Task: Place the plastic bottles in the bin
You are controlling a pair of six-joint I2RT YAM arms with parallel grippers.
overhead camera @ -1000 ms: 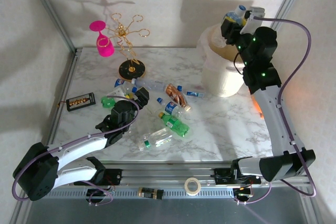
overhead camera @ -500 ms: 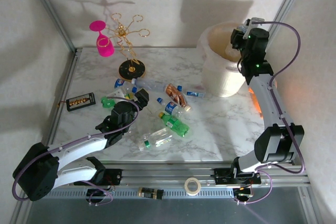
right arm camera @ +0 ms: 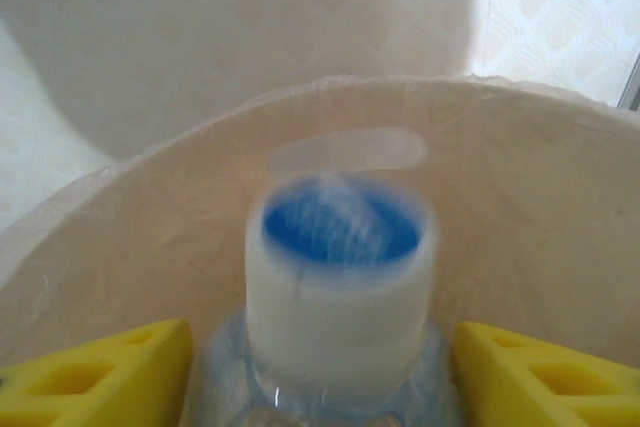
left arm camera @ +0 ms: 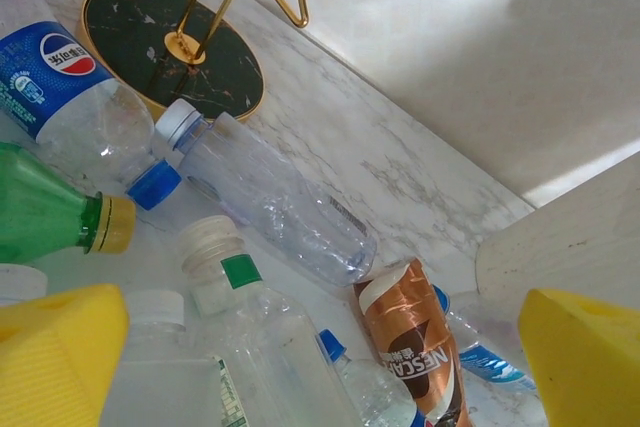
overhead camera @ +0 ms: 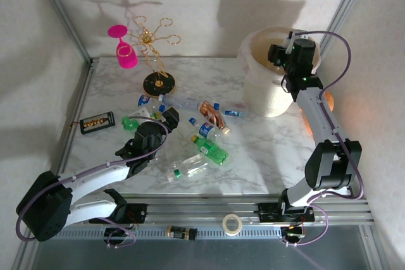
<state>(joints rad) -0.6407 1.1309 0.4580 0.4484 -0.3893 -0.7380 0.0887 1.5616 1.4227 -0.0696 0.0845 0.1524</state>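
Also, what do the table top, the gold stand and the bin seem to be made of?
Table top: stone-look slab, white with grey veins; marble or laminate. Gold stand: thin shiny metal rod, probably, on a black veined disc. Bin: matte cream plastic, apparently, lined with translucent film.

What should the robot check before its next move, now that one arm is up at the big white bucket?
1. Right gripper above the bin: ok, it hangs over the opening.
2. Bottle inside the rim: ok, the bin's wall curves around behind it.
3. Bottle let go: ok, it is dropping, blurred, between the opening yellow fingers.
4. Left gripper ready for a pick: ok, open above the pile.
5. Table free of bottles: not ok, several lie there.
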